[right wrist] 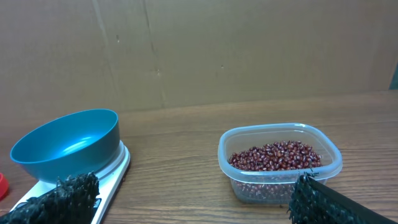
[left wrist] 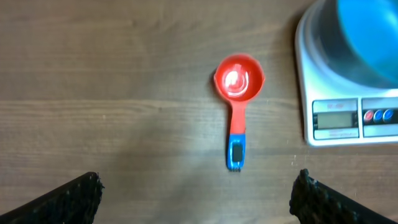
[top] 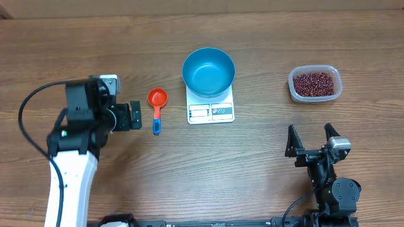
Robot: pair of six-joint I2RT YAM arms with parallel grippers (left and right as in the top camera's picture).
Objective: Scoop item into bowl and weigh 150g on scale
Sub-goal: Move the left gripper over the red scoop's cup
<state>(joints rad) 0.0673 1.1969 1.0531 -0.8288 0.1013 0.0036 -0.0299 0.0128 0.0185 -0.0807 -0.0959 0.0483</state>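
Between scale (top: pixel 211 112) and left gripper (top: pixel 137 116), red scoop (top: pixel 157 99), tub (top: pixel 293 85) of beans (top: pixel 314 82) beyond right gripper (top: pixel 310 134), both spread wide

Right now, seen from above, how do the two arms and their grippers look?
The left arm has a long white link with black joints above it, and a thin black cable loops out beside it. The right arm is black, with a small grey block near the wrist. The left gripper and the right gripper are black; their fingers look rough and grainy.
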